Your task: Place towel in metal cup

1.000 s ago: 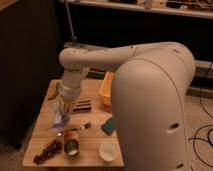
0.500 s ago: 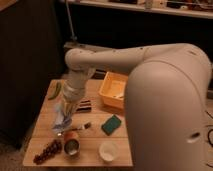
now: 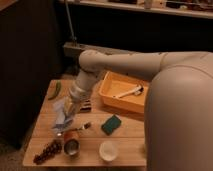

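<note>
Small wooden table (image 3: 130, 137), light top, in dim room; dark wall and shelf behind. White arm reaches in from right.

Yellow tray (image 3: 111, 95) at back right, white utensil (image 3: 129, 91) lying inside. Metal cup (image 3: 71, 146) near front edge, contents unclear. White cup (image 3: 108, 150) to its right.

Gripper (image 3: 70, 111) over table's left half, clamped on towel (image 3: 60, 120); towel hangs above and behind metal cup.

Around: green sponge (image 3: 112, 124), fork (image 3: 79, 128), dark grapes (image 3: 47, 151) beside metal cup.
</note>
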You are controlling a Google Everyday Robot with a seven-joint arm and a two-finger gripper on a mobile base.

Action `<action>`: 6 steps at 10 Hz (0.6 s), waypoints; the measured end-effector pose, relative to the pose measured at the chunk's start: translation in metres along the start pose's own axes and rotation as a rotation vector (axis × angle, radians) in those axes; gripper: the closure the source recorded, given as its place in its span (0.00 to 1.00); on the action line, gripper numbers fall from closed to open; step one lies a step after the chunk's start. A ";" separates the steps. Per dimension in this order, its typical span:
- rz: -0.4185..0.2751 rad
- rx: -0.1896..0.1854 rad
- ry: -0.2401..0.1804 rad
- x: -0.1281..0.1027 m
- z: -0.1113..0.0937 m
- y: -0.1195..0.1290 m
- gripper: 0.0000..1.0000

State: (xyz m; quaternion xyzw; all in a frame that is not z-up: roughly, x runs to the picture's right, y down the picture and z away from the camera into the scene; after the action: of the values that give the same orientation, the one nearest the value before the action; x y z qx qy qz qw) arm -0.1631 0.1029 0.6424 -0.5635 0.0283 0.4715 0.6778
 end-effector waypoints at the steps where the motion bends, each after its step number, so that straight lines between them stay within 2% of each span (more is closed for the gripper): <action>1: -0.009 0.002 0.005 0.003 0.003 0.004 1.00; 3: -0.012 0.010 0.022 0.009 0.006 0.005 1.00; 6: 0.026 0.024 0.071 0.042 0.004 -0.012 1.00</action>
State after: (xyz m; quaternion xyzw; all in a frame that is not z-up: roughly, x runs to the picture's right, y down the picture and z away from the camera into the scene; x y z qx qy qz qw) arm -0.1338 0.1328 0.6287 -0.5712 0.0657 0.4597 0.6768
